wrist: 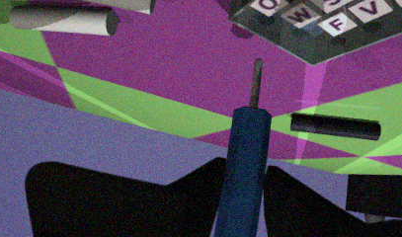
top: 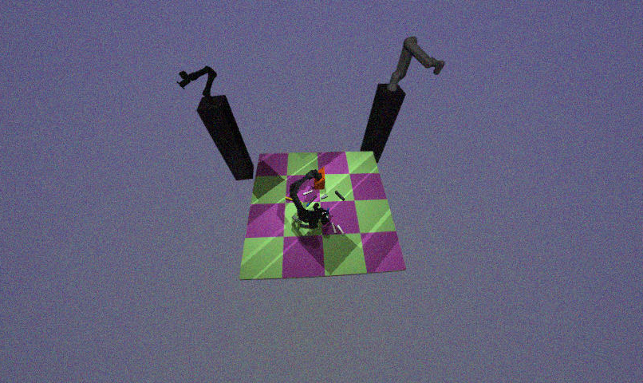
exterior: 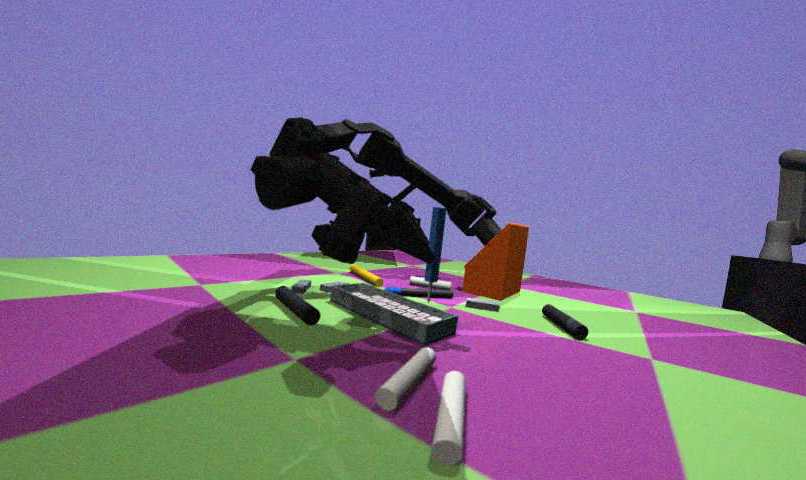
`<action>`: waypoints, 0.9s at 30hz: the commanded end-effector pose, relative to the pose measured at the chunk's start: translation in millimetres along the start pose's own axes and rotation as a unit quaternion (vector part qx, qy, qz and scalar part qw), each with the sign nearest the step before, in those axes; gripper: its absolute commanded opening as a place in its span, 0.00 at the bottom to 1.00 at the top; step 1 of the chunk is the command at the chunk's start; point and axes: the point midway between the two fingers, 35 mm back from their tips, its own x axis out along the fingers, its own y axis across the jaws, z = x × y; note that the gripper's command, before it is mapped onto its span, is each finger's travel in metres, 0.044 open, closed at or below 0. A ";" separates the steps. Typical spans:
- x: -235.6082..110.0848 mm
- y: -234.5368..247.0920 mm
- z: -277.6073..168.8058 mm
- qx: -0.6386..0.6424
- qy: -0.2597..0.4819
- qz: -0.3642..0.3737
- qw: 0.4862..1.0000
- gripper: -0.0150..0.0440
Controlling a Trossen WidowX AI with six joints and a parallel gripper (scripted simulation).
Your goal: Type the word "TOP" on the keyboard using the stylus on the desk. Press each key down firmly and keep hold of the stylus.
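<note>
Exterior view, near to far. Two pale grey cylinders (exterior: 405,378) and (exterior: 449,416) lie side by side well in from the near edge of the green-and-magenta chequered worktop (exterior: 574,416). Beyond them, toward the middle of the worktop, sits the dark grey slab keyboard with white lettered keys (exterior: 395,310), set at an angle; a short black cylinder (exterior: 297,305) lies just to its left and another black cylinder (exterior: 565,321) lies well apart toward the right edge.

The blue cylindrical stylus with a thin grey tip (exterior: 435,245) stands nearly upright over the far side of the keyboard, its tip down at the keyboard's far edge; whether it touches a key cannot be told. In the wrist view the stylus (wrist: 244,168) is pinched between the two black fingers of the gripper (wrist: 242,197), tip pointing beside the keyboard corner where the keys W and F (wrist: 338,24) are legible.

Behind the keyboard lie a yellow rod (exterior: 366,274), a white rod (exterior: 430,282) and a small grey block (exterior: 482,304). An orange wedge-shaped block (exterior: 497,261) stands toward the far edge, beside the black jointed arm (exterior: 347,196).
</note>
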 end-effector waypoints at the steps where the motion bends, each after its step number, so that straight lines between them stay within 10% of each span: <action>1: -3.3 -2.0 2.5 0.000 0.000 0.000 1.000 0.25; 10: -61.1 -40.2 33.8 0.007 0.001 0.000 1.000 0.25; 24: -50.3 -42.3 51.7 0.007 0.001 0.000 1.000 0.25; 27: -48.0 -41.9 54.1 0.007 0.000 0.000 1.000 0.39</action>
